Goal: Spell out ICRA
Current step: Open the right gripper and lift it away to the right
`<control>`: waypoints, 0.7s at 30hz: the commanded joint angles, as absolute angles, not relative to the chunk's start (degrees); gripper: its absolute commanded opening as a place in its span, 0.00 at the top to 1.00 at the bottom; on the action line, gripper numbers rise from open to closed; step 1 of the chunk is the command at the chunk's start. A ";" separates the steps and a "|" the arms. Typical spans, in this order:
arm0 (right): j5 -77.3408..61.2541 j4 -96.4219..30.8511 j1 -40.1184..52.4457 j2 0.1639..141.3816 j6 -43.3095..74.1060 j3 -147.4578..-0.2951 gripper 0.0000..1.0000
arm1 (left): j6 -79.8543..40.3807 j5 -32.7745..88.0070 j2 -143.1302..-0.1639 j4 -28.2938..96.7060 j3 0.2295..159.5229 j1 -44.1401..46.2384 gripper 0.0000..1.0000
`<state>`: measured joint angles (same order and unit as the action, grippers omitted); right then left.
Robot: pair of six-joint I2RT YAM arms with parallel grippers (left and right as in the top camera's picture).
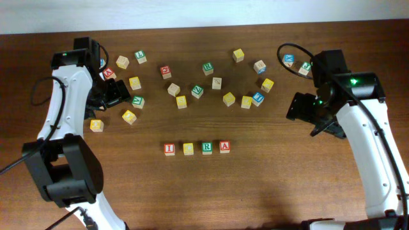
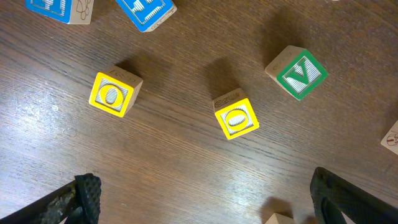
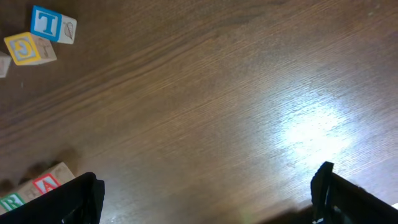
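The left pincer [image 2: 205,205] gapes above two yellow O blocks [image 2: 112,94] [image 2: 236,118]. The right pincer [image 3: 208,199], fingers apart and empty, hangs over the worktop [image 3: 249,93]. Blocks I [image 1: 169,149], C [image 1: 188,149], R [image 1: 207,147], A [image 1: 224,146] sit side by side mid-worktop.

We are seeing four blocks lying in a row on the table [image 1: 275,185], toward its front middle. Left to right they are the I block [image 1: 169,148], what is probably the C block [image 1: 188,149], the R block [image 1: 207,147] and the A block [image 1: 224,146], each slightly apart. Behind the row, loose blocks [image 1: 216,82] are lying scattered across the table. At far left, two O blocks [image 2: 114,93] [image 2: 236,116] are sitting side by side, with the V block [image 2: 298,73] near the right one.
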<state>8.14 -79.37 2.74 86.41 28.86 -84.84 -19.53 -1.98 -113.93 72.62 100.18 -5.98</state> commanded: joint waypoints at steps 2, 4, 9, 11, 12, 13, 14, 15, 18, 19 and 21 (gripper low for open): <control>9.04 -80.20 2.55 88.86 25.69 -84.42 0.02 | -20.32 -2.39 -114.32 66.63 100.22 -6.13 0.01; 8.10 -80.05 2.55 90.08 25.74 -84.42 0.01 | -20.32 -2.39 -114.32 66.63 100.22 -6.13 0.01; 7.97 -79.50 2.55 92.36 25.71 -84.42 0.02 | -20.29 5.28 -114.32 68.99 100.22 -6.11 0.02; 6.55 -79.57 2.55 93.23 25.69 -84.40 0.02 | -17.17 10.90 -114.32 72.53 100.22 -6.04 0.01; 4.86 -79.55 2.59 93.71 25.67 -84.40 0.02 | -13.19 14.81 -114.32 74.35 100.22 -6.00 0.06; 3.81 -79.55 2.61 94.04 25.67 -84.40 0.02 | -12.01 15.77 -114.24 75.75 100.22 -6.00 0.14; 3.20 -79.53 2.59 94.59 25.69 -84.40 0.01 | -11.38 15.73 -113.80 76.93 100.22 -6.02 0.13; 3.25 -79.53 2.59 94.91 25.67 -84.40 0.01 | -11.35 15.75 -113.12 77.43 100.22 -6.02 0.14; 3.25 -79.57 2.59 95.83 25.43 -84.40 0.02 | -10.98 15.73 -105.80 77.62 100.22 -6.00 0.16; 3.25 -79.55 2.59 96.25 25.45 -84.40 0.02 | -10.98 15.70 -100.42 78.00 100.22 -6.00 0.16; 3.22 -79.50 2.59 96.77 25.47 -84.40 0.02 | -11.00 15.66 -93.14 79.83 100.22 -5.98 0.16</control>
